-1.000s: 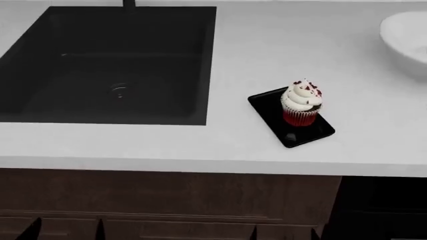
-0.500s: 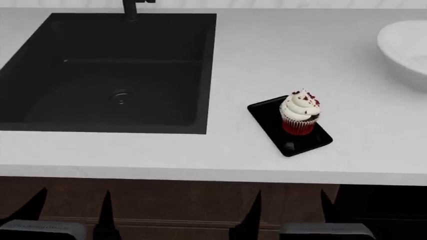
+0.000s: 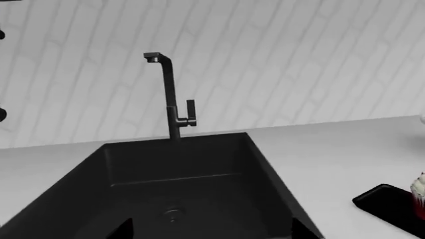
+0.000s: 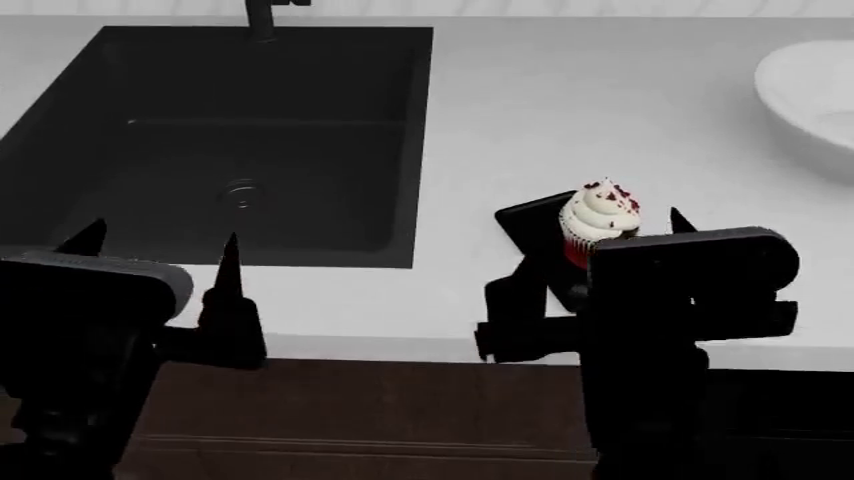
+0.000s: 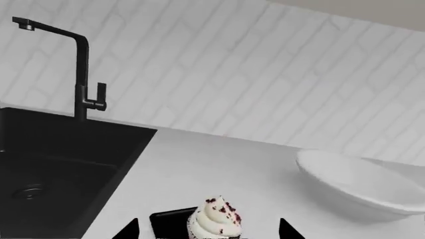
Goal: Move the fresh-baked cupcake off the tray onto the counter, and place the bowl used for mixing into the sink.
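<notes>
The cupcake [image 4: 599, 222] with white frosting and a red wrapper stands on the small black tray [image 4: 531, 226] on the counter [image 4: 574, 100]. My right gripper [image 4: 607, 238] hovers open just in front of it, the cupcake [image 5: 216, 220] lying between the two fingertips and not touched. Its body hides the tray's near part. The white bowl [image 4: 811, 88] rests at the far right, also seen as the bowl [image 5: 359, 184] in the right wrist view. My left gripper [image 4: 158, 250] is open and empty over the near edge of the black sink [image 4: 227, 140].
A dark faucet [image 3: 170, 94] with a side lever rises behind the sink [image 3: 179, 189], against a white tiled wall. The tray [image 3: 390, 203] shows at the edge of the left wrist view. Dark wood cabinets [image 4: 374, 410] run below the counter's front edge.
Both arms have risen into the head view from below, the right one coming up in front of the cupcake. The cupcake, tray and bowl have not moved.
</notes>
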